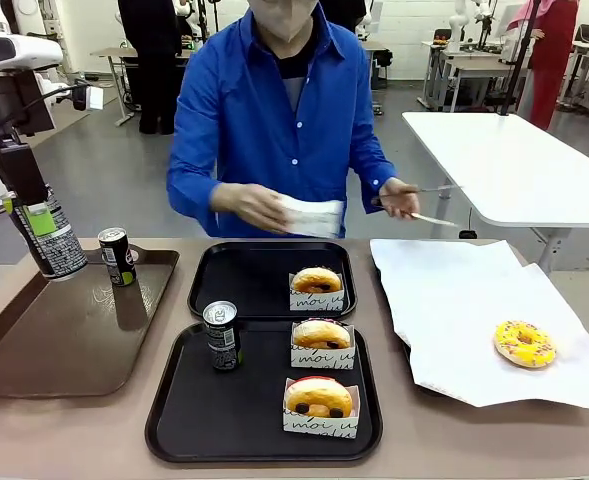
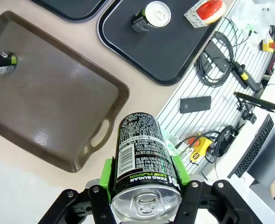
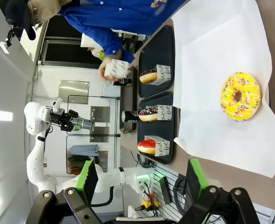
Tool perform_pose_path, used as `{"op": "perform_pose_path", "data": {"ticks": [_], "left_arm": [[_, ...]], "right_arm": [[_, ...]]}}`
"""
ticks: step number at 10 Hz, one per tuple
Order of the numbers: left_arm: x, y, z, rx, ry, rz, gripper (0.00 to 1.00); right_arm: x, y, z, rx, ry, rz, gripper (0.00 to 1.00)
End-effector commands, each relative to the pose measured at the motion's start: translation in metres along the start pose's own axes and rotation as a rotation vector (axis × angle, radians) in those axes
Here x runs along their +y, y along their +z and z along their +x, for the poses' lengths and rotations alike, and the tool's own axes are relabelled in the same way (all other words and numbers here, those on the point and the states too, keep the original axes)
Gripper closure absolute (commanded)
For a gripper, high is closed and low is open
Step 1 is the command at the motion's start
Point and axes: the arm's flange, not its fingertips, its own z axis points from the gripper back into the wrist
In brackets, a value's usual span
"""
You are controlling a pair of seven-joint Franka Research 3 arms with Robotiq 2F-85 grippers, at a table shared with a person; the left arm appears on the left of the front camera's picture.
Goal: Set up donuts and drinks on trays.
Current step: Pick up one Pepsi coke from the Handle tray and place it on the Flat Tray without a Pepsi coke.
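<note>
Item: my left claw [image 2: 145, 179] grips one can [image 2: 142, 149], long axis near vertical, raised over the brown tray [image 1: 64, 340]. The far black tray [image 1: 244, 270], lacking a drink, lies rightward and below the claw. Right claw [image 3: 139, 179] open, empty.

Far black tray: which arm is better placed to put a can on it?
Left. The left gripper holds a can near the brown tray; the right gripper is open and empty beside the white paper.
</note>
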Motion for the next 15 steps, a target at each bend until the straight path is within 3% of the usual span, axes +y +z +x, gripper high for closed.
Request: {"op": "perform_pose_path", "data": {"ticks": [1, 12, 15], "left_arm": [[-0.001, 0.006, 0.0, -0.005, 0.01, 0.013, 0.41], [0.0, 0.0, 0.0, 0.0, 0.0, 0.0, 0.41], [0.022, -0.008, 0.051, -0.039, -0.005, 0.053, 0.41]], "right_arm": [[0.001, 0.0, 0.002, -0.012, 0.02, 0.03, 0.0], [0.001, 0.0, 0.002, -0.012, 0.02, 0.03, 0.0], [0.001, 0.0, 0.002, -0.012, 0.02, 0.03, 0.0]]}}
